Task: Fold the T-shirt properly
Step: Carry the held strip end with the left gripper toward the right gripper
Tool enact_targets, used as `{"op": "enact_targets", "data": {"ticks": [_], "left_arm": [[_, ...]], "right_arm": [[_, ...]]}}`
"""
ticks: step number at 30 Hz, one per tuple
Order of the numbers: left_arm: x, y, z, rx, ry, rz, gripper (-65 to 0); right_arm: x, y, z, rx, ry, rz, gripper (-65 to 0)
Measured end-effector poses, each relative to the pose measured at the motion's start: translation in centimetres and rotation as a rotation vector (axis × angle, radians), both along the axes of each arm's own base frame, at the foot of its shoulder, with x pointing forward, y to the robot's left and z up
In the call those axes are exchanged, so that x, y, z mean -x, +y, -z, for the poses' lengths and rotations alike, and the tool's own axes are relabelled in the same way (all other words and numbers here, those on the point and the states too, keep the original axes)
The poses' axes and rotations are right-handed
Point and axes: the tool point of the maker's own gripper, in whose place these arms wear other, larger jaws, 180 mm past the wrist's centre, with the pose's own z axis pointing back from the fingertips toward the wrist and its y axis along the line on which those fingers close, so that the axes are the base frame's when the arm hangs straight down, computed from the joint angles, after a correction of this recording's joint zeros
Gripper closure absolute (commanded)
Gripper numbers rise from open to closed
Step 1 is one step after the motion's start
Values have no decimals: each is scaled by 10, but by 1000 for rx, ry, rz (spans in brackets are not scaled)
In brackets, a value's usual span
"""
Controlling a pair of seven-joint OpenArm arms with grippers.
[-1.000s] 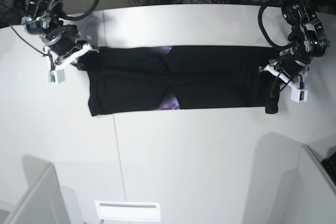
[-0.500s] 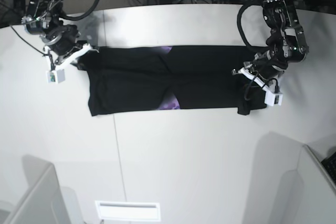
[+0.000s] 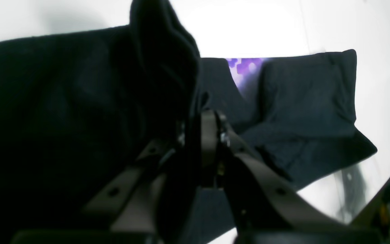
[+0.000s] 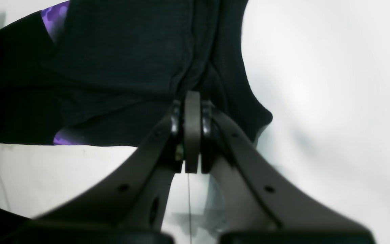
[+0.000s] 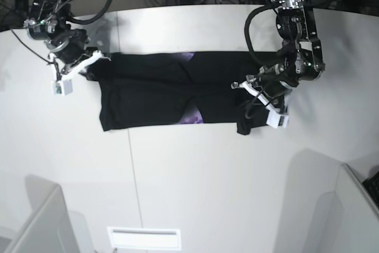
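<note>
Both end effectors [image 5: 258, 96] [image 5: 84, 65] pinching T-shirt [image 5: 154, 90] ends

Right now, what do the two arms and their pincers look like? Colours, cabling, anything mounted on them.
Both arms are black, jointed, with thick black cables looping off the upper links. Each wrist carries a small white box-shaped module on white brackets. The left pincer and right pincer have dark grey-brown tapered fingers with small round holes along them, ending in flat, narrow black-edged pads. No markings legible.

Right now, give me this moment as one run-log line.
left gripper: shut on T-shirt end, lifted over shirt | right gripper: shut on opposite end | table: shirt partly folded
</note>
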Motion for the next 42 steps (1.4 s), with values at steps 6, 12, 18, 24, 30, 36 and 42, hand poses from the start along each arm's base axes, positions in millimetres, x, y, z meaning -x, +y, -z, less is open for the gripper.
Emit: {"op": "enact_targets", "data": {"ticks": [6, 12, 18, 24, 30, 36, 42], "left_arm": [[6, -19, 7, 11, 37, 32, 0], [5, -25, 6, 29, 41, 25, 0], [6, -26, 7, 31, 43, 26, 0], [9, -26, 16, 36, 72, 24, 0], [6, -27, 13, 40, 65, 24, -219], [-1, -35, 7, 67, 44, 19, -436], [1, -78, -2, 164, 42, 42, -449]], "right_arm": [[0, 0, 0, -1, 0, 1, 0], [0, 0, 0, -1, 0, 1, 0], [0, 0, 0, -1, 0, 0, 0], [0, 0, 0, -1, 0, 0, 0], [0, 1, 0, -2, 0, -2, 0], [0, 1, 0, -1, 0, -2, 0], [-2, -1, -1, 5, -5, -2, 0]]}}
